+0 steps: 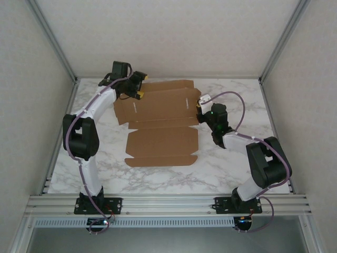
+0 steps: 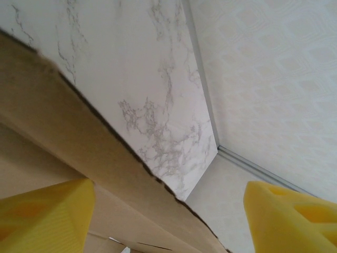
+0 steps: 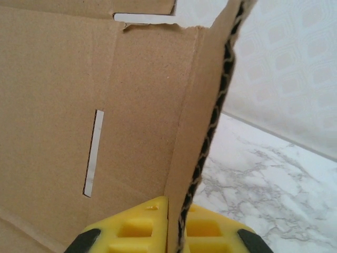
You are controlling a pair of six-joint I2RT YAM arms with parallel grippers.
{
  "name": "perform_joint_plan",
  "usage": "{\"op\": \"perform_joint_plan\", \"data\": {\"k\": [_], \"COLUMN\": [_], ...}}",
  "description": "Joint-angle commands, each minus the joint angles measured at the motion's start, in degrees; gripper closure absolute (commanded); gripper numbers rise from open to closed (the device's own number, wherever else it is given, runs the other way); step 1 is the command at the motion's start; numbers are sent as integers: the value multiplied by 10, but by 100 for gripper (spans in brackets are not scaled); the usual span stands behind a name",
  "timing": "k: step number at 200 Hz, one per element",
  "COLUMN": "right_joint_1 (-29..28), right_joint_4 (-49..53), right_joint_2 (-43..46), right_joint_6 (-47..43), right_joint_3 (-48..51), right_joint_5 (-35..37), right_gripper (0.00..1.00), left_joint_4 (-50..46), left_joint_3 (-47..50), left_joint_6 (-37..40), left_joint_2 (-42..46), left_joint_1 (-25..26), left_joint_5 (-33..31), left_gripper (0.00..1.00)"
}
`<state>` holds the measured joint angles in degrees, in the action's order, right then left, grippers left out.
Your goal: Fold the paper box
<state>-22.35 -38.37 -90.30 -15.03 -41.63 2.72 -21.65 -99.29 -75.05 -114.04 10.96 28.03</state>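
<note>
Your right tool (image 3: 176,226) pinches a side flap (image 3: 202,105) of the paper box (image 3: 105,105) to stand it upright; your left tool (image 2: 168,219) gapes open astride another edge.

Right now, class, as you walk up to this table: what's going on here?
Two robot arms are working on a brown paper box that lies mostly flat and unfolded on the marble table. The right gripper is shut on the edge of the box's right side flap, which is lifted up from the panel beside it. The left gripper is at the box's far left corner, jaws open, with a cardboard edge reaching into the gap but not clamped.
</note>
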Motion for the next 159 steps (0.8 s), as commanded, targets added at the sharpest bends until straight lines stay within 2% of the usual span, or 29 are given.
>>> {"op": "perform_joint_plan", "data": {"k": [1, 46, 92, 133, 159], "right_joint_1": [-14, -19, -19, -20, -20], "right_joint_4": [-45, -59, -56, -47, -6], "right_joint_2": [14, 15, 3, -4, -7], "right_joint_6": [-50, -67, -62, -36, 3], "right_joint_3": [8, 6, 0, -4, -14], "right_joint_5": [58, 93, 108, 113, 109], "right_gripper": [92, 92, 92, 91, 81], "left_joint_4": [-36, -51, -39, -20, -7], "left_joint_3": [-14, 9, 29, 34, 33], "left_joint_6": [10, 28, 24, 10, 3], "left_joint_2": [-11, 9, 32, 39, 35], "left_joint_1": [7, 10, 10, 14, 15], "left_joint_5": [12, 2, -15, -14, -14], "left_gripper": [26, 36, 57, 72, 84]}}
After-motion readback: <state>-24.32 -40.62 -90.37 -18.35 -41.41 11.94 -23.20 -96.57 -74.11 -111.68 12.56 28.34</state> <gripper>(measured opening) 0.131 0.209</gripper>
